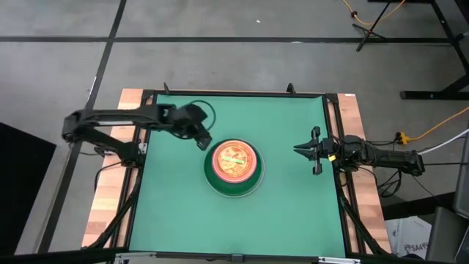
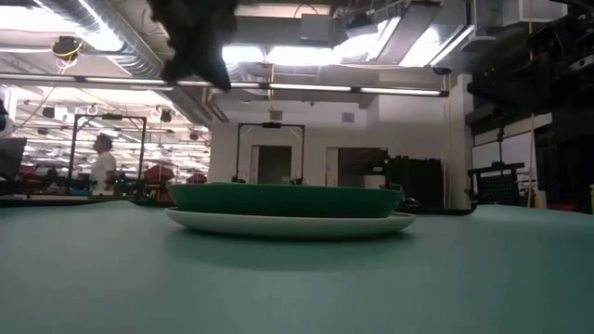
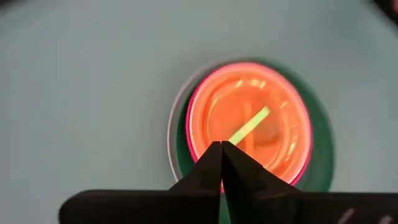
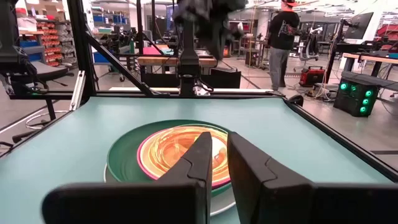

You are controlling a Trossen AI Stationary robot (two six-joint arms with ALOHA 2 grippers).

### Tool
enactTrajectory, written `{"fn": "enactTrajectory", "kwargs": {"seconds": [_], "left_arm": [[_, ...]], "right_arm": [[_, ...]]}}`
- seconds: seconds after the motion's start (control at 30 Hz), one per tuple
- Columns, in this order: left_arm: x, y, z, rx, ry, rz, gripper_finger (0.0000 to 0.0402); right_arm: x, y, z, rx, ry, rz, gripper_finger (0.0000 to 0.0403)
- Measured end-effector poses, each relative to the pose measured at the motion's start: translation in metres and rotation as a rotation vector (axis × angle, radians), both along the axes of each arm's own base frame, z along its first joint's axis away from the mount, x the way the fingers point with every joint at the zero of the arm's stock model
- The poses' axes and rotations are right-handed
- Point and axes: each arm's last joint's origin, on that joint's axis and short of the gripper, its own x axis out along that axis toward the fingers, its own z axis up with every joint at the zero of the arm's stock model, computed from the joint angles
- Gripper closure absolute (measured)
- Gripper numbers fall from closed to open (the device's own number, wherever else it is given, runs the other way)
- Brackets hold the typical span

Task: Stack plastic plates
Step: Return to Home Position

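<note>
One stack of plastic plates [image 1: 234,169] stands at the middle of the green table. A pale plate [image 2: 288,223] lies lowest, then a dark green one [image 2: 283,199]. Above them lie a pink-rimmed plate and a translucent orange plate [image 3: 249,134] with a lime green streak. My left gripper [image 1: 204,141] hangs shut and empty above the table, just off the stack's far left rim; in its wrist view the fingertips [image 3: 221,144] meet. My right gripper [image 1: 299,150] waits level at the right edge, a narrow gap between its fingers [image 4: 221,140], nothing in it.
The green mat [image 1: 176,213] is bounded by a black frame [image 1: 333,125] with wooden strips outside it. Open mat lies all round the stack. People stand in the room beyond the table [image 4: 283,37] [image 2: 100,167].
</note>
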Motion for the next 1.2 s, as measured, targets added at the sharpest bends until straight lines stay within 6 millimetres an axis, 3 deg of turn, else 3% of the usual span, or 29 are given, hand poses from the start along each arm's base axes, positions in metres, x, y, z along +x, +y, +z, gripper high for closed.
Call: {"fn": "enactTrajectory", "kwargs": {"seconds": [0.37, 0.67, 0.8, 1.2], "left_arm": [[-0.070, -0.032, 0.062, 0.287, -0.210, -0.086, 0.0401], [-0.111, -0.058, 0.080, 0.469, -0.322, -0.181, 0.0401], [-0.117, -0.065, 0.058, 0.516, -0.362, -0.190, 0.0401], [-0.130, -0.069, -0.045, 0.535, -0.656, -0.310, 0.0401]], "right_arm": [[0.000, 0.000, 0.000, 0.000, 0.002, -0.008, 0.0363], [0.000, 0.000, 0.000, 0.000, 0.002, -0.007, 0.0363], [0.000, 0.000, 0.000, 0.000, 0.002, -0.008, 0.0363], [0.000, 0.000, 0.000, 0.000, 0.002, -0.008, 0.0363]]}}
